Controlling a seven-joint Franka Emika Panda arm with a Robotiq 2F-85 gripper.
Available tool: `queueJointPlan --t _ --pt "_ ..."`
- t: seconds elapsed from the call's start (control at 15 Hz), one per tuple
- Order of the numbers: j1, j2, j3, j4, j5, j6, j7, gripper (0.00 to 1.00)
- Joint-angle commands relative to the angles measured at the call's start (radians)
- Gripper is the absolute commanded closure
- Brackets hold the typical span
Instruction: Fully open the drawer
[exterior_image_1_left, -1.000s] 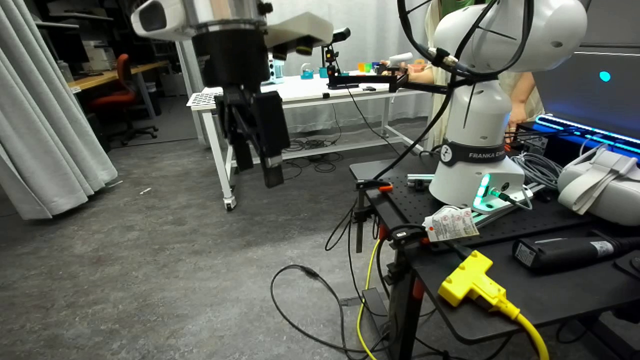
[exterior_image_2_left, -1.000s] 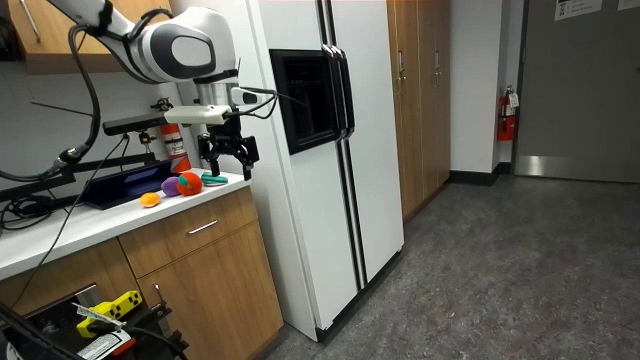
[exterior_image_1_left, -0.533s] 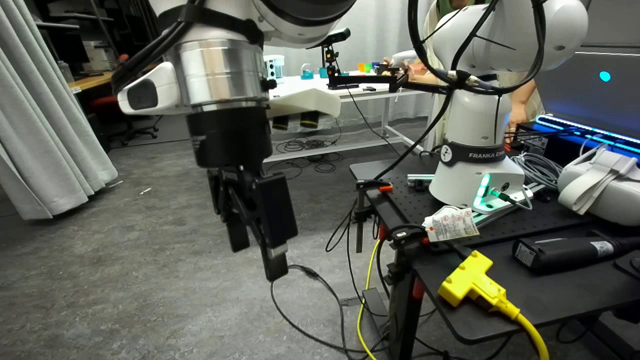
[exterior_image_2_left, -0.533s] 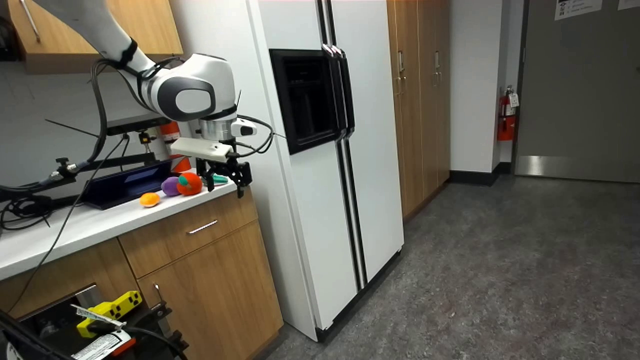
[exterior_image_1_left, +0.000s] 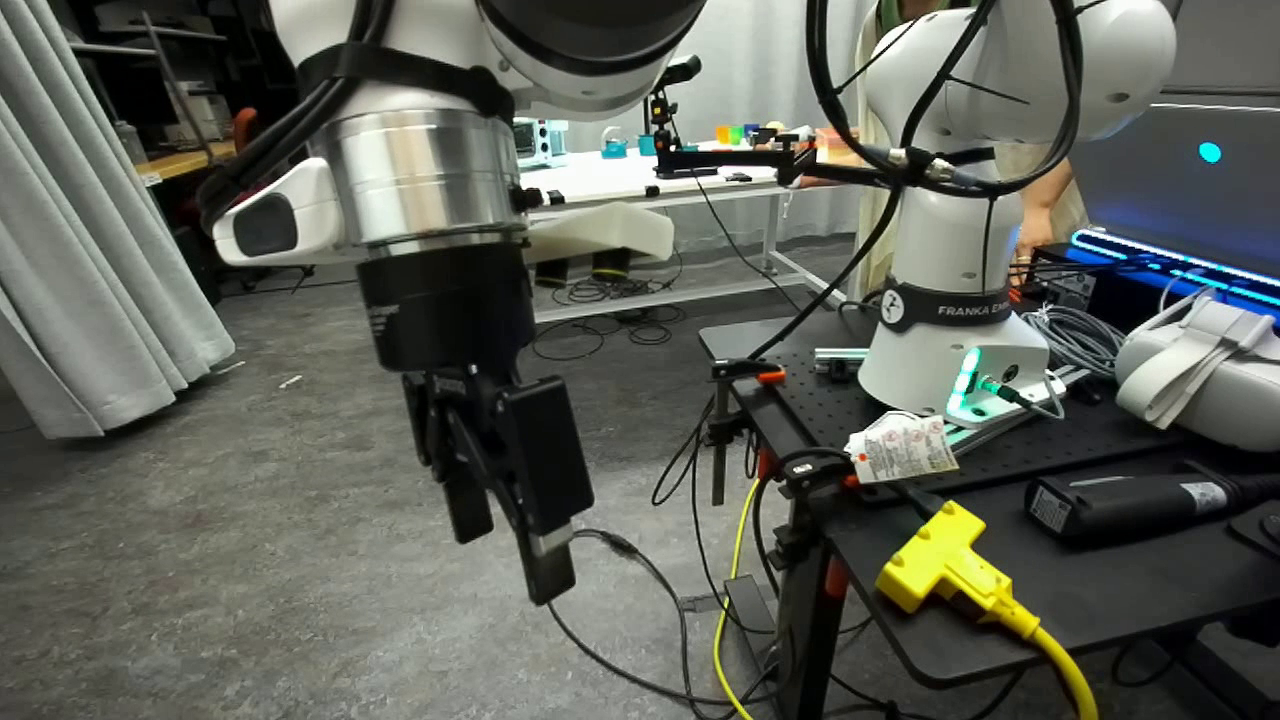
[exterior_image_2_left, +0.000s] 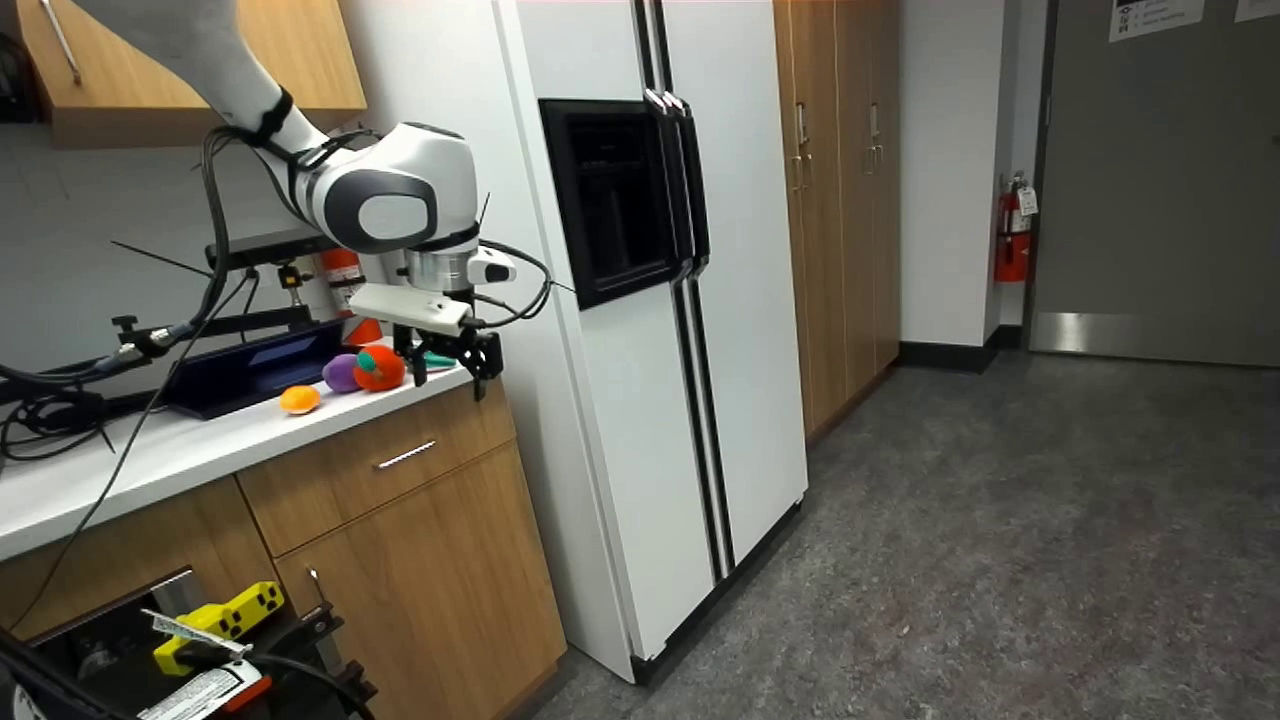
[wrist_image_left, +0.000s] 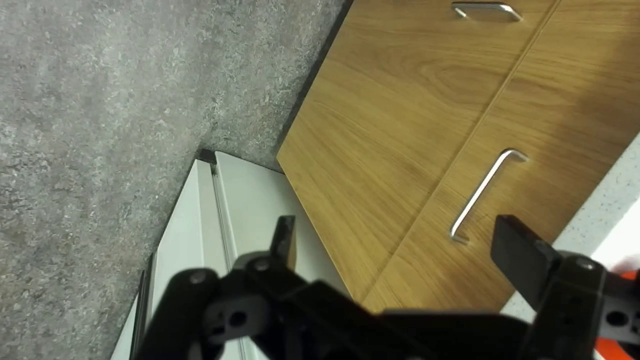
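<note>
The drawer (exterior_image_2_left: 335, 490) has a light-wood front, flush with the cabinet under the white counter in an exterior view; its inside is hidden. It also shows in the wrist view (wrist_image_left: 545, 195). Its silver bar handle (wrist_image_left: 480, 195) runs slantwise there and also shows in an exterior view (exterior_image_2_left: 405, 455). My gripper (wrist_image_left: 395, 230) is open and empty. In the wrist view the handle lies beyond the fingers, nearer the right finger and apart from it. In both exterior views the gripper (exterior_image_1_left: 510, 565) points down; in an exterior view it (exterior_image_2_left: 450, 385) appears above and right of the handle.
A white fridge (exterior_image_2_left: 640, 430) stands right beside the cabinet. A lower cabinet door (exterior_image_2_left: 440, 570) is under the drawer. An orange toy (exterior_image_2_left: 300, 400), a purple toy (exterior_image_2_left: 341, 373) and a red toy (exterior_image_2_left: 380, 368) lie on the counter. A yellow power splitter (exterior_image_1_left: 940, 565) sits on the robot's cart.
Over the last second my gripper has come down a good way, most of it in the first half second, then slightly lower. It stays open. The drawer has not moved.
</note>
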Motion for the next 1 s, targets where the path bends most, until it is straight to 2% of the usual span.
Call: queueJointPlan --t 0.0,0.27,0.67,0.8,0.93 --pt "-0.038 0.066 0.018 0.018 0.03 0.031 -0.035 0.0" --pt "-0.064 0.187 0.062 0.062 0.08 0.07 -0.065 0.0" --pt "-0.093 0.364 0.249 0.131 0.215 0.192 -0.163 0.0" --pt "-0.099 0.41 0.29 0.164 0.209 0.204 -0.188 0.0" --pt "-0.093 0.439 0.303 0.182 0.183 0.212 -0.176 0.0"
